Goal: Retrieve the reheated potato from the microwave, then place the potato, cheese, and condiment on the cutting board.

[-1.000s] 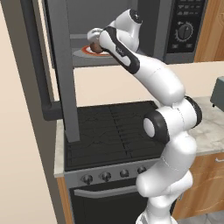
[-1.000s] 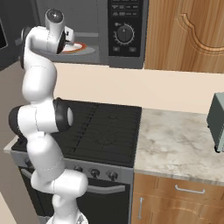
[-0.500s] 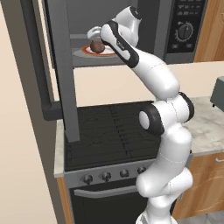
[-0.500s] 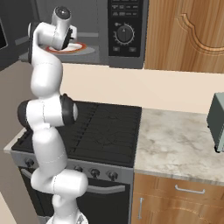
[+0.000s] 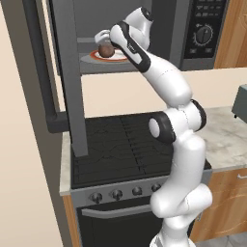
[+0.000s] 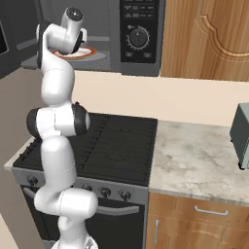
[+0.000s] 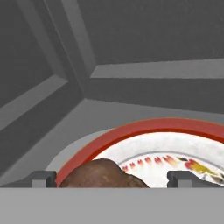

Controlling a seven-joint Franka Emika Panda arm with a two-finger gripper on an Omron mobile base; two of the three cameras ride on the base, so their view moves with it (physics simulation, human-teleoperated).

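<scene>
I have the gripper [image 7: 112, 178] spread wide inside the microwave [image 5: 193, 29], its tips either side of the potato [image 7: 105, 174], nothing held yet. I would push on until the fingers bracket its widest part, then close gently. The potato sits on the red-rimmed plate [image 7: 131, 131]; it looks roundish, with no clear long axis.
</scene>
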